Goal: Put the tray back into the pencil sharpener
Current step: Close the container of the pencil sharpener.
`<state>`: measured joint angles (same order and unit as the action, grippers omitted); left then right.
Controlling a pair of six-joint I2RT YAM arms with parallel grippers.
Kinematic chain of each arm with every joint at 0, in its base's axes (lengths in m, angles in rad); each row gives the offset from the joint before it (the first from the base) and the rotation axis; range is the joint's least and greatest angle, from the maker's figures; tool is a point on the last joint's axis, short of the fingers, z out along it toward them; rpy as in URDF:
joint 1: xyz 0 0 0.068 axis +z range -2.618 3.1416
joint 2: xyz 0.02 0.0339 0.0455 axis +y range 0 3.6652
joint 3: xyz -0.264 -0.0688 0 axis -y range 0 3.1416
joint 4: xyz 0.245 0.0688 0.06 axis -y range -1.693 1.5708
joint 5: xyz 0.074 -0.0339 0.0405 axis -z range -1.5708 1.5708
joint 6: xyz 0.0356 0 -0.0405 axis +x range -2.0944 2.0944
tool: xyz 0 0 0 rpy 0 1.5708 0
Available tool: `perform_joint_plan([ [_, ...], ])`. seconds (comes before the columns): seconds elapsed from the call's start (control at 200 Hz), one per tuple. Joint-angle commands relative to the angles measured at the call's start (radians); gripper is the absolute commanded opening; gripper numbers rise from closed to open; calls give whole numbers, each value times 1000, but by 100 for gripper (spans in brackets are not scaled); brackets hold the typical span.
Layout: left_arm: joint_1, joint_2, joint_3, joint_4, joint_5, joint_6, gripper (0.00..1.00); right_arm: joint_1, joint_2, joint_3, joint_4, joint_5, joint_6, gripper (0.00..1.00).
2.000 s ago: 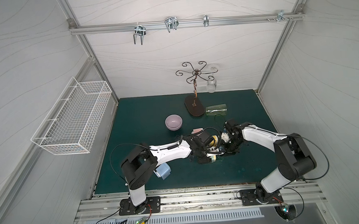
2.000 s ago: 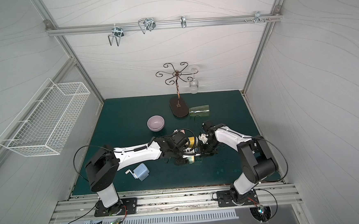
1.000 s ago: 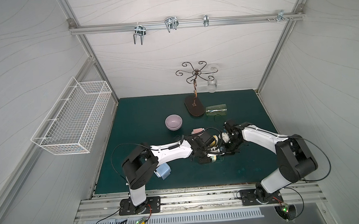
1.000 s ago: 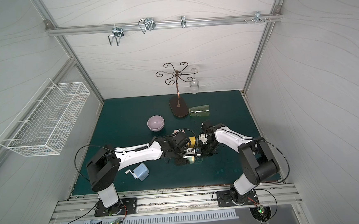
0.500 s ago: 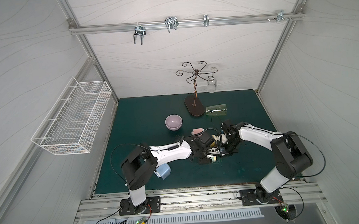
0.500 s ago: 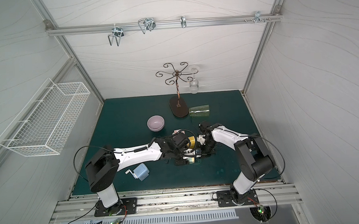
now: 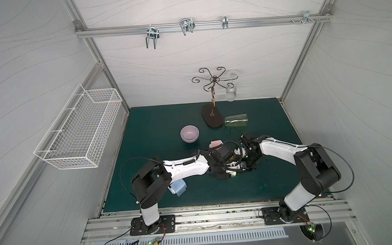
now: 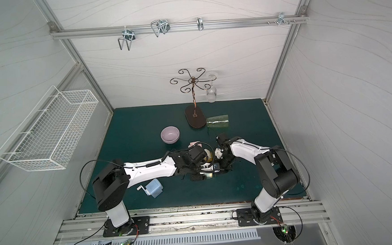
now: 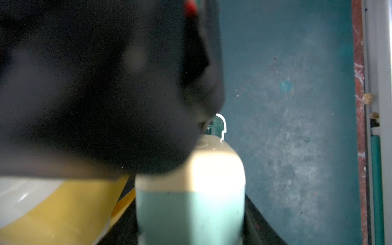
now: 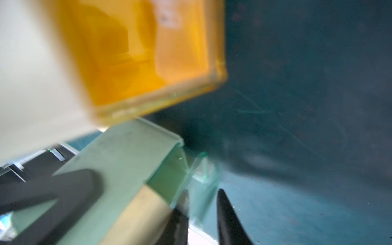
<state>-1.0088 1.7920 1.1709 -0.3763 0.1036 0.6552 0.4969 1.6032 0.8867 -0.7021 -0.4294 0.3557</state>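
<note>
My left gripper (image 7: 226,172) is shut on the pencil sharpener (image 9: 188,191), a mint-green and cream body that fills the space between its jaws in the left wrist view. The tray (image 10: 202,176) is clear and greenish and pokes out of the sharpener's end (image 10: 125,157); its tip (image 9: 218,125) shows in the left wrist view. My right gripper (image 10: 202,203) is at that end, its black fingers (image 10: 224,212) slightly apart on either side of the tray's clear wall. In both top views the two grippers meet mid-table, the right gripper (image 8: 223,167) close to the left.
A white sharpener with an orange tray (image 10: 148,53) lies right beside the work. A blue sharpener (image 7: 178,187) lies near the left arm's base. Further back are a pink block (image 7: 216,142), a purple bowl (image 7: 189,133), a tipped glass (image 7: 235,120) and a metal stand (image 7: 212,117).
My right wrist has edged left toward the left gripper, and its jaws have parted a little. The left arm and the sharpener have not moved.
</note>
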Motion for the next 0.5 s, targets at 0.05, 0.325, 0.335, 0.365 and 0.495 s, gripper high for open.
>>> perform_joint_plan([
  [0.05, -3, 47, -21, -16, -18, 44, 36, -51, -121, -24, 14, -103, 25, 36],
  [0.325, -3, 55, -26, -39, -7, 47, 36, -208, -320, -122, -42, -102, 62, 37],
  [0.335, -3, 55, -26, -39, -7, 47, 36, -209, -319, -128, -39, -100, 66, 37],
  [0.365, -3, 58, -24, -43, -6, 47, 36, -210, -313, -142, -31, -93, 74, 36],
  [0.495, -4, 61, -17, -49, -4, 43, 36, -210, -263, -162, -16, -35, 109, 19],
])
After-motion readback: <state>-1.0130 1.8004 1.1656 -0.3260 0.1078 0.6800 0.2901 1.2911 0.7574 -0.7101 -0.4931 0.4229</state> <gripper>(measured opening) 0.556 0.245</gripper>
